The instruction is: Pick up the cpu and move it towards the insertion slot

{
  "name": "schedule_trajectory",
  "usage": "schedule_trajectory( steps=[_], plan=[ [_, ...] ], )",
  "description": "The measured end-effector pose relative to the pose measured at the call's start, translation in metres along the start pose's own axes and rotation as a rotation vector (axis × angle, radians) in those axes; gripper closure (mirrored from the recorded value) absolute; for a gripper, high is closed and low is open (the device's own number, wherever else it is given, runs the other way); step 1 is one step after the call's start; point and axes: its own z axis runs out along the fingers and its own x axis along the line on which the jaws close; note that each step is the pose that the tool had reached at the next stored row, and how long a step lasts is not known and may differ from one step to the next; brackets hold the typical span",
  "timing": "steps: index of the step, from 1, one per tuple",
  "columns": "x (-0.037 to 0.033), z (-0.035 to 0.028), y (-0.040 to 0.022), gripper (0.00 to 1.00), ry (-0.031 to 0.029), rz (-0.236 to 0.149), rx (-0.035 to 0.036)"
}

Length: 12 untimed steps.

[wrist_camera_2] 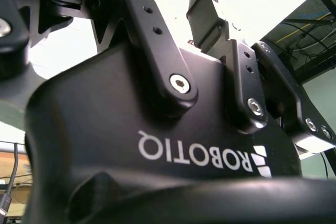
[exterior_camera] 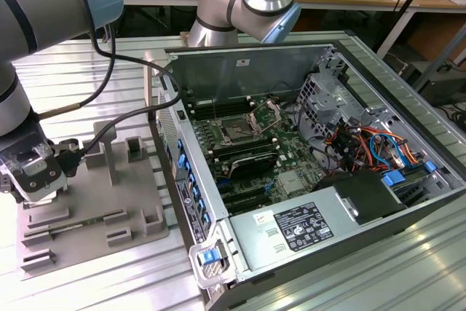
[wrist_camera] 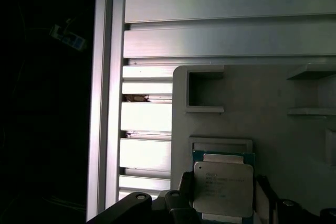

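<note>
Hovering over the grey fixture (exterior_camera: 87, 202), the gripper (exterior_camera: 33, 176) looks clamped on the cpu (wrist_camera: 223, 187); the insertion slot (exterior_camera: 237, 130) sits at 2 o'clock in the exterior view. Thin edge grip, so a jolt could drop it.
</note>
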Motion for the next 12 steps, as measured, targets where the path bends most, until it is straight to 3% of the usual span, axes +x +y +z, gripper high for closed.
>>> schedule_trajectory(
  steps=[8,9,10,12],
  plan=[
    [0.0000,-0.0018,0.0001,0.45,-0.0001,0.000,-0.0005],
    [0.0000,-0.0038,0.0002,0.45,0.0000,0.000,-0.0006],
    [0.0000,-0.0109,0.0005,0.45,-0.0001,0.000,-0.0010],
    [0.0000,-0.0134,0.0006,0.45,-0.0001,0.000,-0.0011]
  ],
)
